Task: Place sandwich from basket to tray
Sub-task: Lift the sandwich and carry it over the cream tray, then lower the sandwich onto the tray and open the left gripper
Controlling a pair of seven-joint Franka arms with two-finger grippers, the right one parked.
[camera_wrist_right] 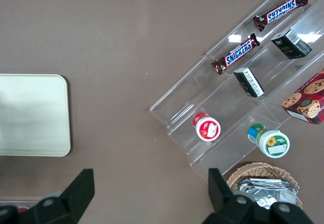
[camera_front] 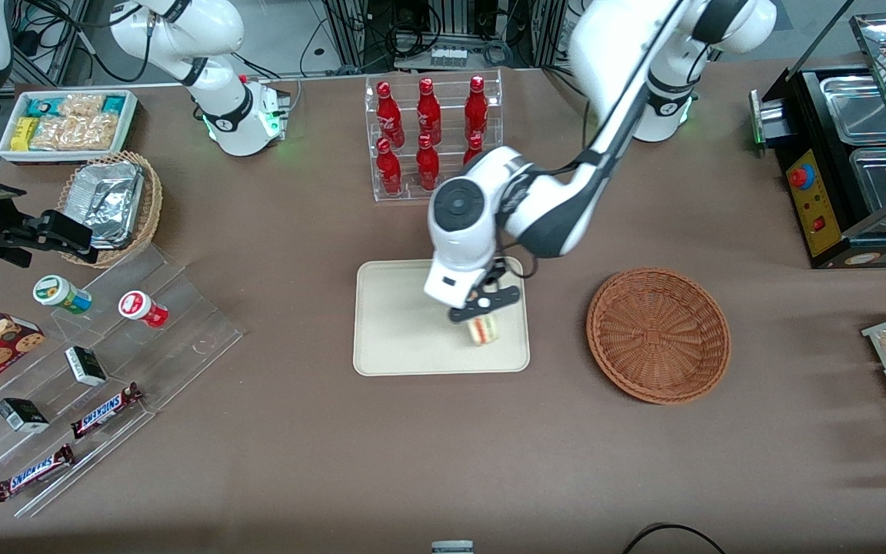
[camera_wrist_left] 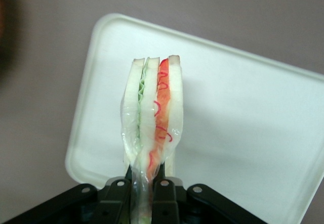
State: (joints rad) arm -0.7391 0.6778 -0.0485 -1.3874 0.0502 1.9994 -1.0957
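My left gripper (camera_front: pixel 483 311) is shut on the sandwich (camera_front: pixel 483 329), a wrapped wedge of white bread with green and red-orange layers. It holds it over the cream tray (camera_front: pixel 397 323), at the tray's end nearer the reddish-brown basket (camera_front: pixel 658 334). In the left wrist view the sandwich (camera_wrist_left: pixel 152 107) stands on edge between the black fingers (camera_wrist_left: pixel 164 191), with the tray (camera_wrist_left: pixel 243 123) below it. I cannot tell whether the sandwich touches the tray. The basket is empty. The tray also shows in the right wrist view (camera_wrist_right: pixel 30 115).
A clear rack of red bottles (camera_front: pixel 431 135) stands farther from the front camera than the tray. A clear stepped stand with snack bars and cups (camera_front: pixel 81 385) and a tan basket of foil containers (camera_front: pixel 112 204) lie toward the parked arm's end. A black warmer (camera_front: pixel 851 154) stands toward the working arm's end.
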